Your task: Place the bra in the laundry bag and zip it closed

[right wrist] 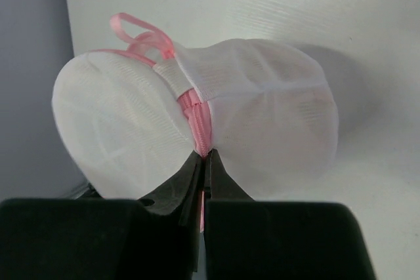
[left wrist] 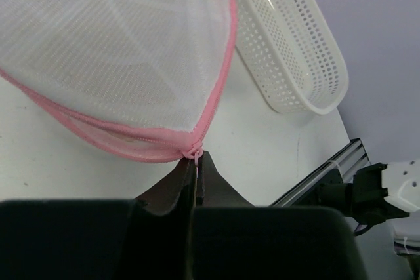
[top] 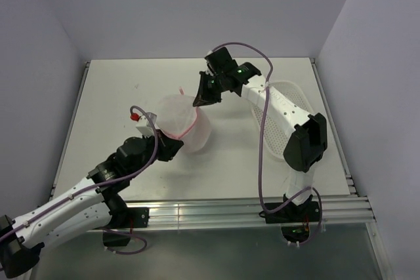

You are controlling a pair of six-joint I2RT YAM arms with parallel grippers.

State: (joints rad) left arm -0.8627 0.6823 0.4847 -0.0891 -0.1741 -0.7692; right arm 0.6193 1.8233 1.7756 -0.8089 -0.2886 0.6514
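The laundry bag (top: 185, 122) sits near the middle of the table (top: 125, 90), propped up between the two arms. In the top view the left gripper (top: 172, 149) meets it from about 7 o'clock and the right gripper (top: 201, 100) from about 1 o'clock. In the left wrist view the left gripper (left wrist: 195, 162) has its jaws pressed together on the small pink pull at the low point of the zipper rim (left wrist: 220, 77), and the mesh dome spreads away toward 11 o'clock. In the right wrist view the right gripper (right wrist: 203, 159) is pinched shut on the pink seam where the two dome halves meet. The bag (right wrist: 197, 122) bulges to either side of it, and a pink loop (right wrist: 140, 33) sticks out at the bag's 11 o'clock. The white perforated basket (top: 293, 94) lies at the bag's 3 o'clock, well apart from it and partly covered by the right arm; the left wrist view shows it (left wrist: 295, 44) at 1 o'clock. The mesh is cloudy, with only a faint warm tint behind it, so the bra cannot be made out. How far the zipper is closed cannot be told either, since much of the rim faces away from the cameras or is cut off by the frame edges.
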